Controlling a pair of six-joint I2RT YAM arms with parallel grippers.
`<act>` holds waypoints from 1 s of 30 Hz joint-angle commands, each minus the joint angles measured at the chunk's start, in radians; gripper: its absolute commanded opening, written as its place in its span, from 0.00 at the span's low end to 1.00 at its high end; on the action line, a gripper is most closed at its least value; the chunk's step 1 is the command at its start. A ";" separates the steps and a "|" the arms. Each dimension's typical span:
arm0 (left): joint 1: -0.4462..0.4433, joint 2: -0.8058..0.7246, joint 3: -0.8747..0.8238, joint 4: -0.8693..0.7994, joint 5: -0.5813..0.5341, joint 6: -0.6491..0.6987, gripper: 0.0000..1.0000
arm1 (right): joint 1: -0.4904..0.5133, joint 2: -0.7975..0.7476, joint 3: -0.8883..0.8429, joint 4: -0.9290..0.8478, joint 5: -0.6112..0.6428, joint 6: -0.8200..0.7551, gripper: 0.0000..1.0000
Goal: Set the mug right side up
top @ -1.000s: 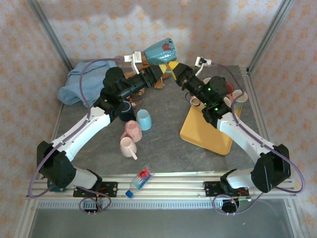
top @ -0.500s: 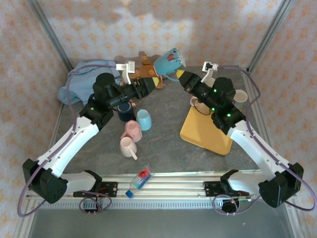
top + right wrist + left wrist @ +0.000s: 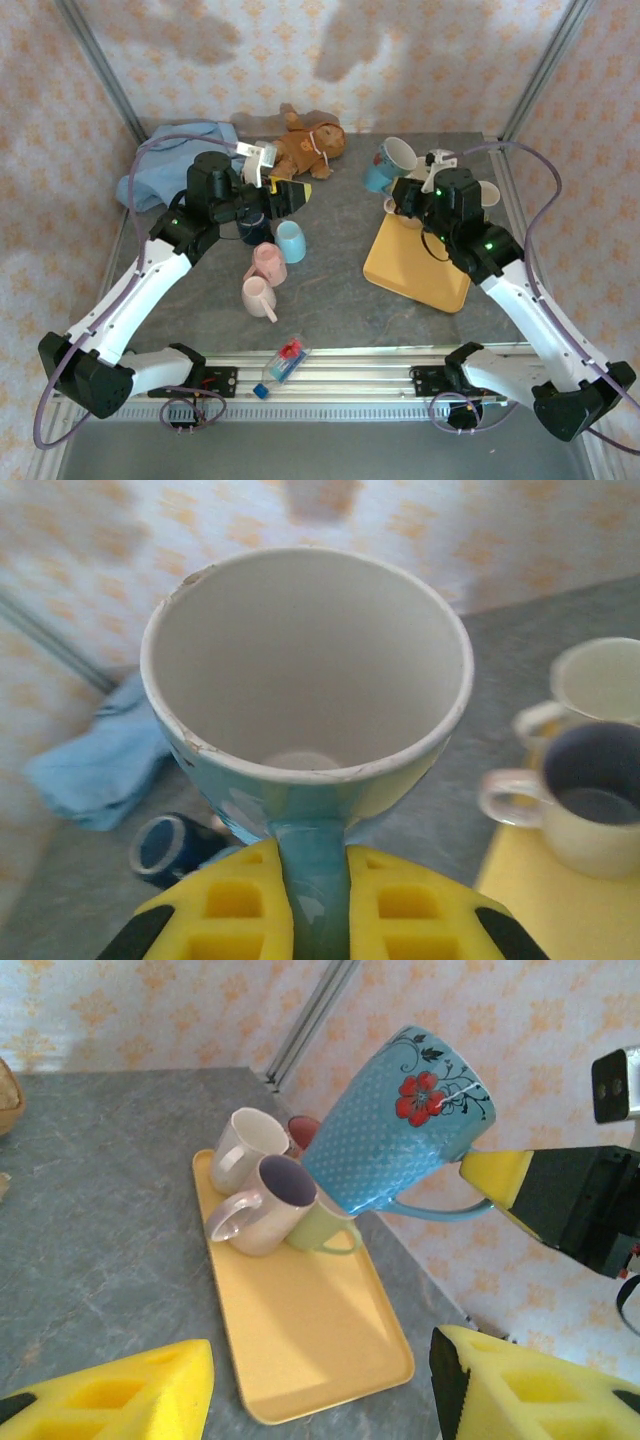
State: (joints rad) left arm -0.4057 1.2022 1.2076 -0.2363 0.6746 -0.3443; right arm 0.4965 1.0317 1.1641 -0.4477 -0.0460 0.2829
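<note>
The right gripper [image 3: 310, 885] pinches the handle of the blue flowered mug [image 3: 305, 700], which hangs in the air over the far left corner of the yellow tray [image 3: 420, 275] with its mouth tilted upward. The left gripper [image 3: 320, 1390] is spread and empty, off to the mug's left and apart from it. Five other mugs [image 3: 262, 1200] crowd the tray's far end, and four cups [image 3: 267, 262] stand on the table to the left, near one stuffed toy [image 3: 305, 150] and one blue cloth [image 3: 175, 165].

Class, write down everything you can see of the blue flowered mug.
The mug is pale blue with fine white dots, a red flower and black scrolls, white inside, glossy like ceramic, its rim chipped. It hangs off the table, tilted, mouth facing up. The yellow fingers of the right gripper pinch its handle; nothing else touches it.
</note>
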 commanded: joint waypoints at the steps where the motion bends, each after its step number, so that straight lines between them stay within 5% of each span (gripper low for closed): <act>1: 0.002 0.020 0.044 -0.048 0.023 0.096 0.60 | -0.004 -0.063 -0.004 -0.084 0.209 -0.027 0.00; 7: 0.001 0.081 0.058 -0.009 0.102 0.150 0.60 | -0.020 -0.093 -0.033 -0.233 0.425 0.059 0.00; 16: -0.078 0.111 0.038 0.034 0.134 0.373 0.63 | -0.169 -0.076 -0.018 -0.477 0.530 0.200 0.00; 30: -0.133 0.164 0.007 0.115 0.093 0.339 0.63 | -0.395 -0.024 -0.196 -0.333 0.392 0.083 0.00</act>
State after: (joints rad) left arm -0.5304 1.3750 1.2247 -0.1955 0.7815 -0.0021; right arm 0.1238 1.0054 0.9951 -0.8963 0.3473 0.4221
